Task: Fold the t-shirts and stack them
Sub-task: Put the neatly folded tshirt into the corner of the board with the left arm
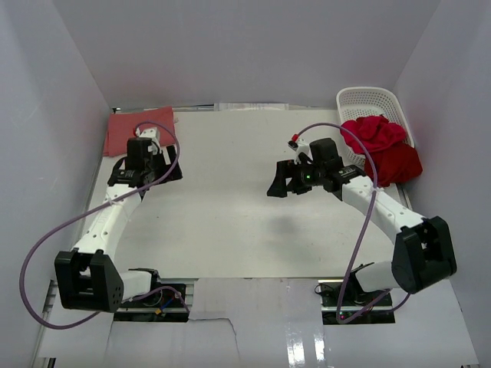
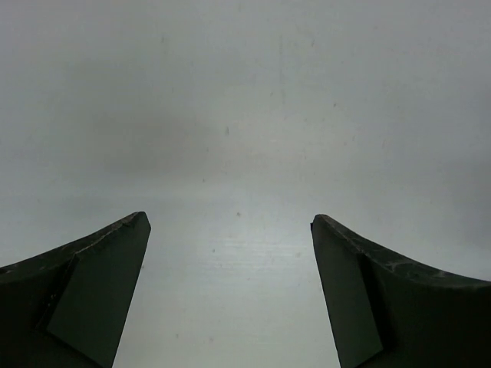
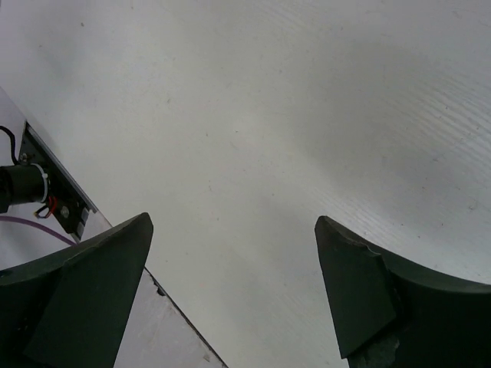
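Top view: a folded salmon-red t-shirt (image 1: 138,129) lies at the far-left corner of the table (image 1: 230,222); the left gripper (image 1: 144,176) hovers just beside its near edge, empty. A crimson t-shirt (image 1: 374,132) sits bunched in the white lattice basket (image 1: 368,98) at the far-right corner; a darker red t-shirt (image 1: 400,162) spills over the basket's near rim; the right gripper (image 1: 285,184) hangs near, empty.

Left wrist view: fingers (image 2: 92,291) spread wide over bare table.

Right wrist view: fingers (image 3: 368,299) spread wide over bare table.

Risks, as I judge them: the two bunched shirts touch, so a pinch may lift both or drag the light basket; the left arm or its purple cable (image 1: 173,149) may scuff the folded shirt.
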`<state>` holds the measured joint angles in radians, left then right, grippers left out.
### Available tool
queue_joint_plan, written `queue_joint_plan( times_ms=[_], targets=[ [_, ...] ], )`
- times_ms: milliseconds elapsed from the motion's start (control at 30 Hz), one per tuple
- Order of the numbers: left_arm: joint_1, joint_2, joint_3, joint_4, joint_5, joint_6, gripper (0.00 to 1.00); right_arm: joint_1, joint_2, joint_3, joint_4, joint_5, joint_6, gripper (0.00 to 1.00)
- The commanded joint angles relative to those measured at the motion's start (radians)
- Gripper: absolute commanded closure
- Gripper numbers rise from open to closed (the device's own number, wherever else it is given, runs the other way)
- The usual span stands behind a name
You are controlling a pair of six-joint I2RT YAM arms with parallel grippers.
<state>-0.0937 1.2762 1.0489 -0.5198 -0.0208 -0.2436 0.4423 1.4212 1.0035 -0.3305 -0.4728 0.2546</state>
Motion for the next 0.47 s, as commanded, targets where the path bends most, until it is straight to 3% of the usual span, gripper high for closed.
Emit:
queue_joint_plan(
  times_ms=[0,167,433],
  targets=[
    [0.003,-0.130,-0.088,0.006,0.055,-0.020,0.02,0.009,-0.097,-0.066,0.117,0.010,-0.023,0.06],
    [0.002,-0.227,-0.135,0.012,0.056,0.015,0.02,0.010,-0.172,-0.109,0.166,-0.003,-0.032,0.03],
    [0.003,-0.190,-0.081,-0.026,0.036,0.043,0.02,0.010,-0.148,-0.141,0.240,-0.023,-0.003,0.03]
  ],
)
